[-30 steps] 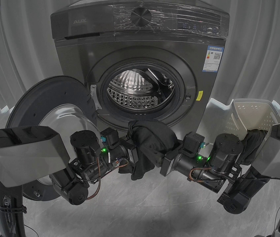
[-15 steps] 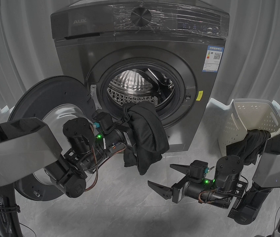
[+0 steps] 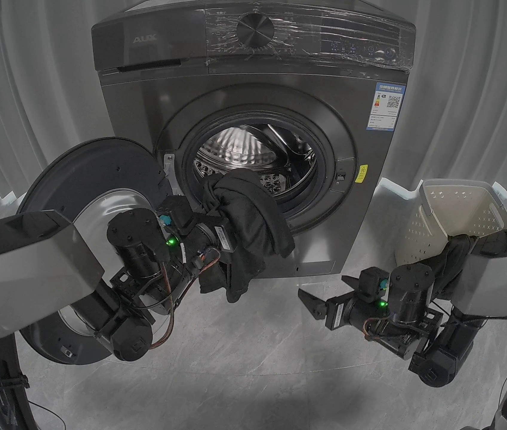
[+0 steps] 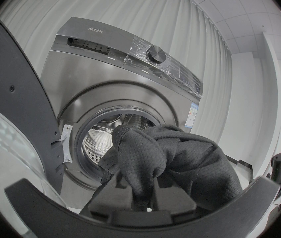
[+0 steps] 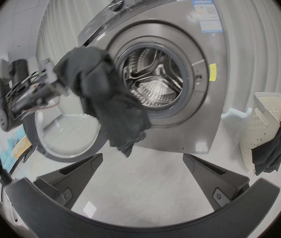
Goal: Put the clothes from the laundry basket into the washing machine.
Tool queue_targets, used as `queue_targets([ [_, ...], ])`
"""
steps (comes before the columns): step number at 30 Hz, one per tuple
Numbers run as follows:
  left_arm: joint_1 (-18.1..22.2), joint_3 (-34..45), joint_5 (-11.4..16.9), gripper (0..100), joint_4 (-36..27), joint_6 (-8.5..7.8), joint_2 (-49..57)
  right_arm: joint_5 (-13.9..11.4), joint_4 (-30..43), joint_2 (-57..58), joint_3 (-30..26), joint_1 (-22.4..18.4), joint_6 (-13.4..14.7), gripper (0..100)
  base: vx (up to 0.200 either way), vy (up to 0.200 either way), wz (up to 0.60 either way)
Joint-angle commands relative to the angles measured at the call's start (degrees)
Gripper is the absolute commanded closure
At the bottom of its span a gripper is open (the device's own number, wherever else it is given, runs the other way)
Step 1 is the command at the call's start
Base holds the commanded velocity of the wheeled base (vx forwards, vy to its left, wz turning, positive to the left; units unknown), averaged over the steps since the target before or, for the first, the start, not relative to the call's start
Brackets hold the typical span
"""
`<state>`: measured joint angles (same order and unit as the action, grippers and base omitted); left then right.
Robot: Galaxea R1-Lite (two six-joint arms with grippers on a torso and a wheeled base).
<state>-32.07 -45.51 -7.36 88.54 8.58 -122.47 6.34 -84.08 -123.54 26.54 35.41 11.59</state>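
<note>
A black garment (image 3: 250,222) is clamped in the left gripper (image 4: 143,195), hung just before the open drum (image 3: 253,156), which lies ahead and slightly above. The right gripper (image 3: 325,292) is held wide open and empty, low over the grey floor (image 3: 253,359) by the basket (image 3: 462,207), where a second garment (image 3: 453,258) is draped; curtains (image 3: 26,91) stand behind

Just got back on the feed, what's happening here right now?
The left claw is clamped on a black garment, held in front of the washing machine, whose door is swung open. The garment is not yet inside the drum. The right claw is open and empty, low over the floor near the laundry basket. A second dark garment hangs over the basket's rim.
</note>
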Motion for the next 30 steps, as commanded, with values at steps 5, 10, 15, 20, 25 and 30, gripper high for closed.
queue_targets([
  [5, -0.8, 3.9, -1.5, 100, 0.0, -1.55, 0.1, 0.6, 0.2, -0.9, 1.4, -3.3, 0.7, 0, 0.0, 0.0, 0.0],
  [10, -0.4, 4.7, -1.5, 100, 0.1, -2.52, -0.4, 0.3, -0.8, -0.1, -2.1, -3.9, 1.8, 0, 0.0, 0.0, 0.0],
  [15, -0.4, 4.1, -0.9, 100, -0.9, -2.69, -0.6, 0.2, -5.0, -0.8, -5.5, -3.9, 2.2, 0, 0.08, 0.0, 0.0],
  [20, -0.4, 3.1, -1.1, 100, -0.2, -2.69, -2.2, 0.1, -5.0, -0.7, -5.7, -3.4, 2.5, 0, 0.2, 0.0, 0.0],
  [25, -0.7, 3.1, -1.0, 100, 0.0, -3.48, -2.9, 0.1, -5.0, -0.7, -6.1, -3.2, 2.5, 0, 0.08, 0.0, 0.0],
  [30, -0.8, 2.2, -0.7, 100, -1.1, -3.57, -2.8, 0.0, -5.0, -0.7, -6.1, -3.1, 2.5, 0, 0.08, 0.0, 0.0],
])
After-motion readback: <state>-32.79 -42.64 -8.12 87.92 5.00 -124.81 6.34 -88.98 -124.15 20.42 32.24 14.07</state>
